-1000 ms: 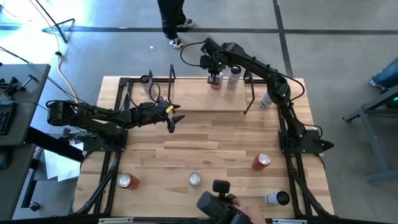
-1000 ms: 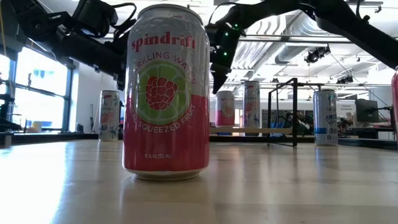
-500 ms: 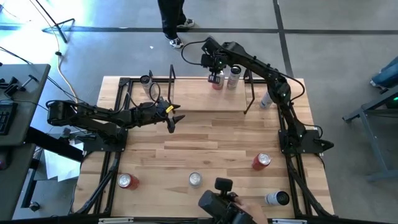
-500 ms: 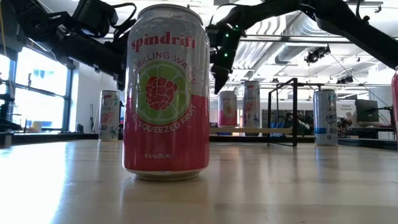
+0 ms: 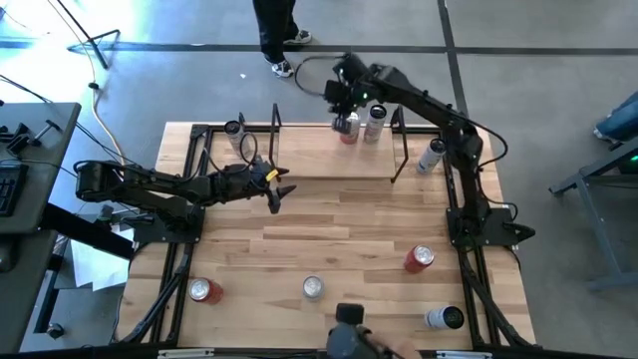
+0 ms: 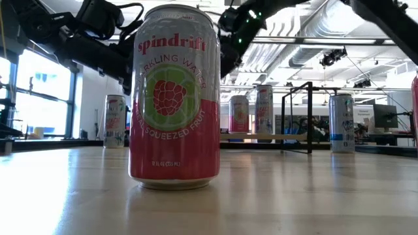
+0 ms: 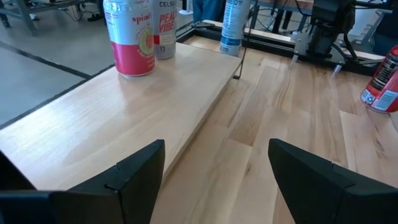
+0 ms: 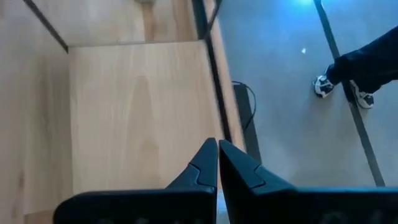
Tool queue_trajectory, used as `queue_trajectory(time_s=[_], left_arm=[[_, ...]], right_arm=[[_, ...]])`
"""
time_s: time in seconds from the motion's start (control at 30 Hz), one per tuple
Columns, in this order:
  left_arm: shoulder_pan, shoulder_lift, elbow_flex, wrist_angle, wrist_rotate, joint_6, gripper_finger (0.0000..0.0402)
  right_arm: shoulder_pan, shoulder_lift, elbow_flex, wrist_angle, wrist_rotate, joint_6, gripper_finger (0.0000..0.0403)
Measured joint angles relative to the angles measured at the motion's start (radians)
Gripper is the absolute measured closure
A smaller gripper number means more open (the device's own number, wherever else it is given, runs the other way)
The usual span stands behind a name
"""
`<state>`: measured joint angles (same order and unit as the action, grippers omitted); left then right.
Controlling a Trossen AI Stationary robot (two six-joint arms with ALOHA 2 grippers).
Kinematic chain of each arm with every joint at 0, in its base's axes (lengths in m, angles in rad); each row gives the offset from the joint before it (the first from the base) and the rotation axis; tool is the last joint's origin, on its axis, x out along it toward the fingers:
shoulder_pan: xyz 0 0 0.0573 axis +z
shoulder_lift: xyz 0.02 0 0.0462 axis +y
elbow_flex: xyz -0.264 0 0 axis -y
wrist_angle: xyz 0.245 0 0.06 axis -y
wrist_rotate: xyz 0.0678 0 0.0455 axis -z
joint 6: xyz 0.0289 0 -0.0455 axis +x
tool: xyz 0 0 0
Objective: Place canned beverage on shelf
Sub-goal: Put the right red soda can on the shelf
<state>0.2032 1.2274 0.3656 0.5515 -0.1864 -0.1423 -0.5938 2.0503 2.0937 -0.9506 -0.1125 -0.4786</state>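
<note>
The shelf [image 5: 319, 155] stands at the table's far middle: a light-wood board between black end frames. Toward its right end stand two upright canned beverages on their bases, a pink one [image 5: 346, 131] and a white one [image 5: 374, 122]. My right gripper [image 5: 344, 97] hangs shut and empty above the pink can, clear of it. In the right wrist view its fingers [image 8: 217, 158] point down at the bare board [image 8: 137, 112]. My left gripper [image 5: 280, 191] waits open just near of the shelf's left part, facing the board [image 7: 124, 118] and the pink can [image 7: 129, 37].
More cans stand about the table: far left [image 5: 234, 130], right of the shelf [image 5: 431, 155], a red one near right [image 5: 419, 257], and several along the near edge, one [image 6: 174, 98] filling the low view. A person's shoes [image 8: 323, 87] are on the floor beyond.
My right gripper has risen from just above the pink can and drawn a little toward the table's far edge, tipping as it went. It has stayed shut. The pink can stands on the shelf where it was.
</note>
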Motion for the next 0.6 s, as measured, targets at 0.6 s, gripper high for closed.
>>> queue_trajectory(time_s=[0.6], left_arm=[[-0.021,0.000,0.000,-0.002,0.051,-0.004,0.0127]], right_arm=[[0.358,-0.595,-1.097,0.942,0.200,0.349,0.0403]])
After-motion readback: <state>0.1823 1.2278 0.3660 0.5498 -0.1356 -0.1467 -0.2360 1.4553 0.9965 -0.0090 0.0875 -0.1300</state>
